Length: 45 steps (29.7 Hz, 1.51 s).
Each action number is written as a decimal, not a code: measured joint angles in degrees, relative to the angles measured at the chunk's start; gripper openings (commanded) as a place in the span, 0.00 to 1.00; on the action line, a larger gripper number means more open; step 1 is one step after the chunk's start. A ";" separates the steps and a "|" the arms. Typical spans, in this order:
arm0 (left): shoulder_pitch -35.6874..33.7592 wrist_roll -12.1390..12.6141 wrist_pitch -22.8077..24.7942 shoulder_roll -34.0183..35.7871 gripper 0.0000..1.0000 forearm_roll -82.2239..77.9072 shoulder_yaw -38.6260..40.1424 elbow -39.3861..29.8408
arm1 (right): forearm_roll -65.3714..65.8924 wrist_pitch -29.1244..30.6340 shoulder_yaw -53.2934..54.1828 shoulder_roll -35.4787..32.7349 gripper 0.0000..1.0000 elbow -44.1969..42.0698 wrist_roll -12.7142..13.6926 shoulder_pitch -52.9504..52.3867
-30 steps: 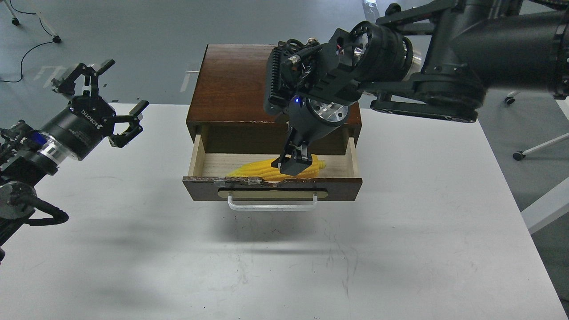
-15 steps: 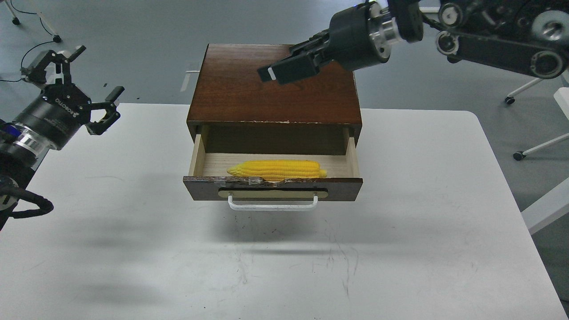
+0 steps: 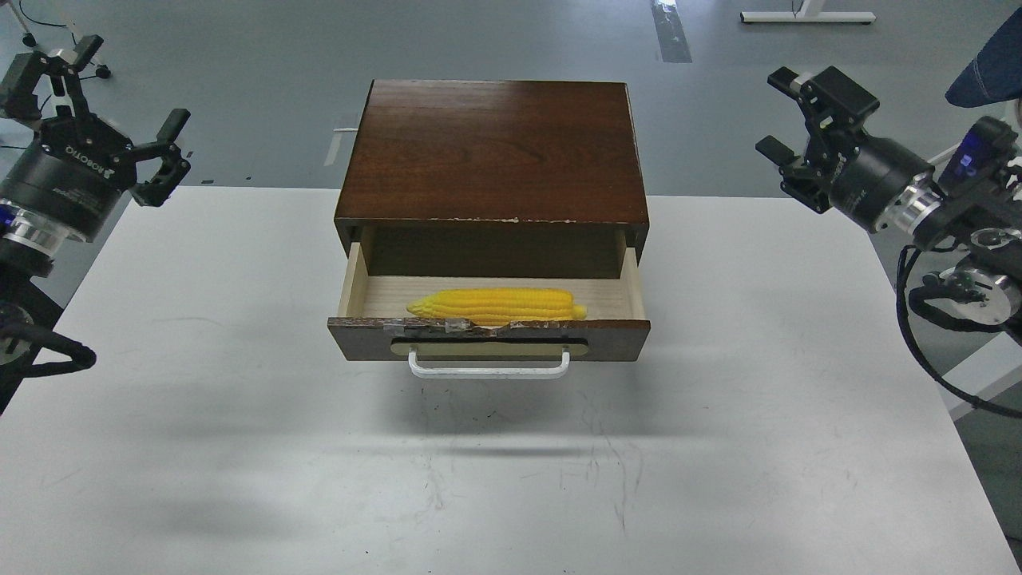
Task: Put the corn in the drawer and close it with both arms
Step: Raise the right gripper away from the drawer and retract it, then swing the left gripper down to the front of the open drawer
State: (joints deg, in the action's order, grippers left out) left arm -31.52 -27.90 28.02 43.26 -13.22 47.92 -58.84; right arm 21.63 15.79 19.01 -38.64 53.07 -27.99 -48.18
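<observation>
The yellow corn [image 3: 495, 305] lies lengthwise inside the open drawer [image 3: 489, 339], against its chipped front edge, tapered end to the left. The drawer is pulled out of the dark brown cabinet [image 3: 491, 152]; its white bar handle [image 3: 489, 369] faces me. My left gripper [image 3: 96, 104] is open and empty, raised above the table's far left corner. My right gripper [image 3: 794, 116] is open and empty, raised beyond the table's far right edge. Both are well away from the drawer.
The cabinet stands at the back middle of the white table [image 3: 511, 463]. Beyond the table is grey floor with cables at the far left and a chair base at the right.
My right gripper let go of the corn in the drawer, rose over the cabinet, then swung away to the far right. My left gripper drew back up and to the left.
</observation>
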 measured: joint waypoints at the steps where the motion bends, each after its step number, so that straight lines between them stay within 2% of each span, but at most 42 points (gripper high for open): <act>1: -0.36 -0.05 -0.02 -0.11 1.00 -1.80 0.00 -0.36 | -0.74 0.00 0.15 0.35 1.00 -0.26 0.00 0.81; 4: -1.12 -0.08 -0.02 0.03 1.00 -11.36 0.40 -4.80 | -2.10 -0.02 0.32 1.90 1.00 -1.41 -0.01 3.19; 11: -6.34 -0.12 0.01 -0.03 1.00 -31.82 0.87 -20.02 | -2.33 -0.07 0.35 2.93 1.00 -1.84 -0.01 4.78; 17: -10.57 -0.12 -0.02 -4.40 0.99 -50.58 0.45 -29.55 | -2.32 -0.06 0.24 2.95 1.00 -1.82 -0.02 4.87; 21: -10.63 -0.12 -0.01 -7.46 0.94 -63.46 -0.40 -34.73 | -2.31 -0.07 0.24 2.93 1.00 -1.84 -0.01 5.30; 22: -10.29 -0.11 -0.04 -8.00 0.88 -65.53 -1.12 -35.95 | -2.30 -0.07 0.24 2.90 1.00 -1.84 -0.01 5.37; 24: -9.61 -0.11 -0.05 -8.76 0.68 -68.51 -3.43 -38.01 | -2.29 -0.06 0.24 2.89 1.00 -1.82 -0.01 5.50; 25: -9.43 -0.11 -0.03 -8.94 0.48 -69.17 -4.84 -38.61 | -2.30 -0.07 0.24 2.87 1.00 -1.83 -0.01 5.59; 28: -8.63 -0.11 -0.03 -9.31 0.11 -70.12 -9.75 -39.43 | -2.29 -0.07 0.24 2.87 1.00 -1.83 -0.01 6.07; 29: -8.23 -0.11 -0.02 -9.36 0.10 -70.24 -10.98 -39.46 | -2.29 -0.06 0.24 2.87 1.00 -1.83 -0.01 6.14; 30: -7.69 -0.10 -0.03 -9.37 0.00 -70.35 -12.20 -39.45 | -2.29 -0.06 0.24 2.87 1.00 -1.83 -0.01 6.21; 33: -5.43 -0.09 -0.04 -9.41 0.00 -70.44 -14.32 -39.44 | -2.29 -0.02 0.24 2.87 1.00 -1.82 -0.01 6.34; 42: 9.15 -0.07 -0.23 -8.86 0.00 -70.54 -15.17 -38.81 | -2.29 -0.06 0.06 2.77 1.00 -1.83 -0.01 6.77; 45: 11.85 -0.08 -3.97 -8.83 0.00 -70.12 -14.89 -37.41 | -2.29 -0.06 0.05 2.77 1.00 -1.84 -0.01 6.82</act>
State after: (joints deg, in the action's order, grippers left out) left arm -19.67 -27.98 24.05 34.43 -83.33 33.03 -96.25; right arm 19.34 15.73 19.07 -35.87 51.23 -28.00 -41.36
